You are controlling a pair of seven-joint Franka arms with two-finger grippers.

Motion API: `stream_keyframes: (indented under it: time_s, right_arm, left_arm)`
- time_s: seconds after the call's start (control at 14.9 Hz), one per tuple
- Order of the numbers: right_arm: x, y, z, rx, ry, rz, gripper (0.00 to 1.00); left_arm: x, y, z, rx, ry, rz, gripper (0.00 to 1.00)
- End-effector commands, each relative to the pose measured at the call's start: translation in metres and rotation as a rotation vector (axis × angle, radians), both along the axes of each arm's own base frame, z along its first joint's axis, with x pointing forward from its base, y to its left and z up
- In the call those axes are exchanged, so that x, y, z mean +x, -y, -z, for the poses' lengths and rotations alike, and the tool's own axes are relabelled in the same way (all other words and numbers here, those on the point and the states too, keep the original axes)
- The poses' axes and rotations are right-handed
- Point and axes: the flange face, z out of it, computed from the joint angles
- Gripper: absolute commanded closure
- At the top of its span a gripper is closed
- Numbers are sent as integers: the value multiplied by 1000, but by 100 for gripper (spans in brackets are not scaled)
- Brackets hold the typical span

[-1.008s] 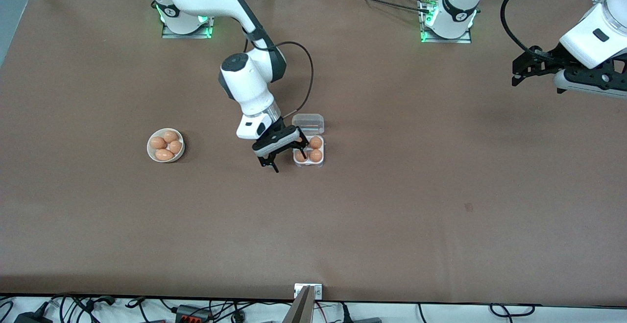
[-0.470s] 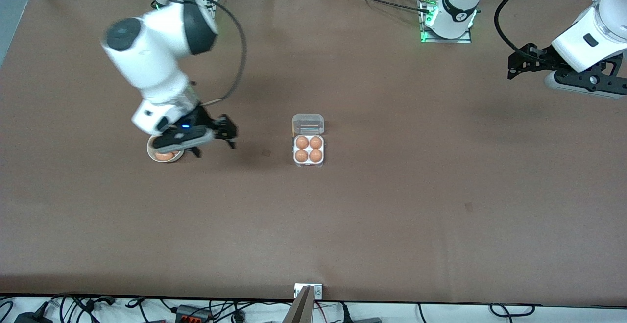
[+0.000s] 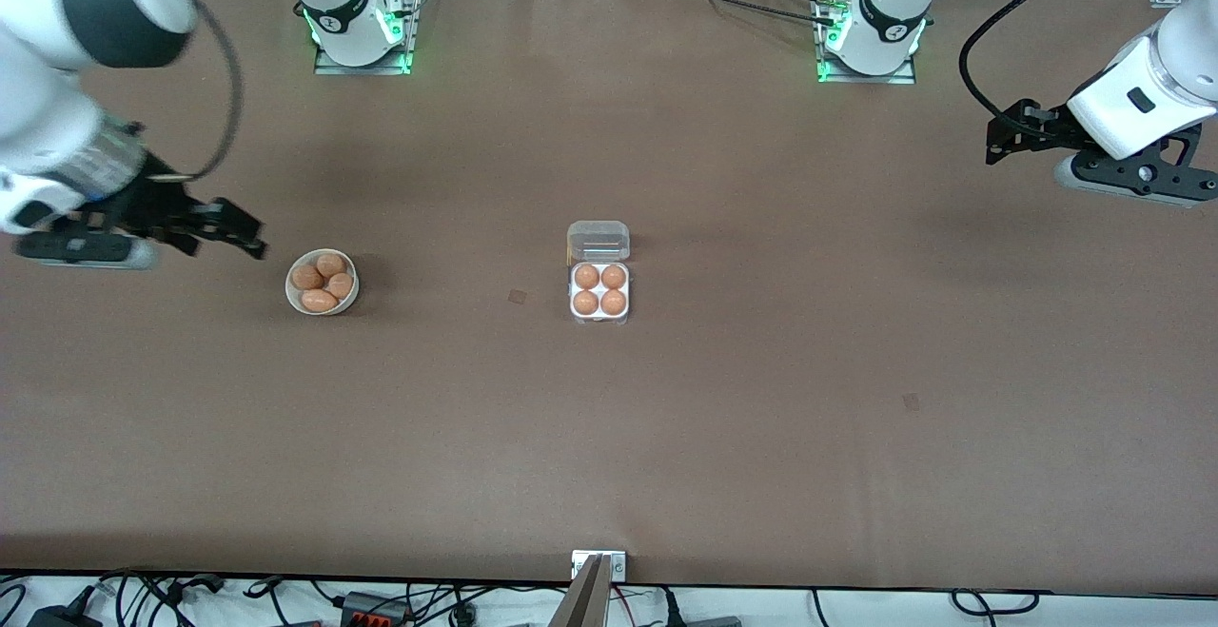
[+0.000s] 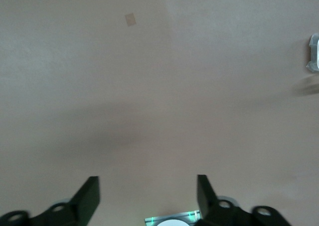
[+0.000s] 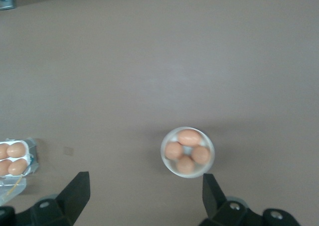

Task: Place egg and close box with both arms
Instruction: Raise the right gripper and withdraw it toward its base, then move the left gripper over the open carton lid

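The egg carton (image 3: pixel 599 296) held four eggs (image 3: pixel 600 289), lid open. A white bowl (image 3: pixel 323 282) of eggs sat toward the right arm's end. The right gripper (image 3: pixel 249 237) and the left gripper (image 3: pixel 993 142) hung empty with fingers spread, the right near the bowl, the left over bare table.

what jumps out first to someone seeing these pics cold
The clear box mid-table, all four cells filled with orange-brown eggs, lid open. Toward the right arm's end, a white bowl holds four more. The right gripper, open and empty, hangs beside the bowl; the left gripper waits, open, over bare table.
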Motion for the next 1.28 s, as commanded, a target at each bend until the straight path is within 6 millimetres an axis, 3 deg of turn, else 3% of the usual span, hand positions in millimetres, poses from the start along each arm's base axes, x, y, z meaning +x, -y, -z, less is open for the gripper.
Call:
stream_keyframes:
  time_s: [0.0,0.2,0.47,0.67,0.74,0.87,1.21]
  right_arm:
    - [-1,36,-47,-97,-35,31,0]
    - [-8,42,-76,-203,-75,34,0]
    - [-16,40,-70,-171,-133,33,0]
    - [-19,58,-74,-80,-121,74,0]
    - [-22,68,-77,-77,-125,89,0]
    - [-27,57,-84,-82,-121,85,0]
    - [-25,53,-84,-89,-118,62,0]
  left_arm:
    - [6,4,-8,17,-32,28,91]
    - [13,7,-6,14,-46,34,99]
    - [12,15,-5,6,-55,46,99]
    - [4,26,-1,-2,-111,65,99]
    - [-1,43,0,-19,-124,85,99]
    - [-9,87,10,-26,-143,115,99]
    - [-32,199,56,-27,-159,39,99]
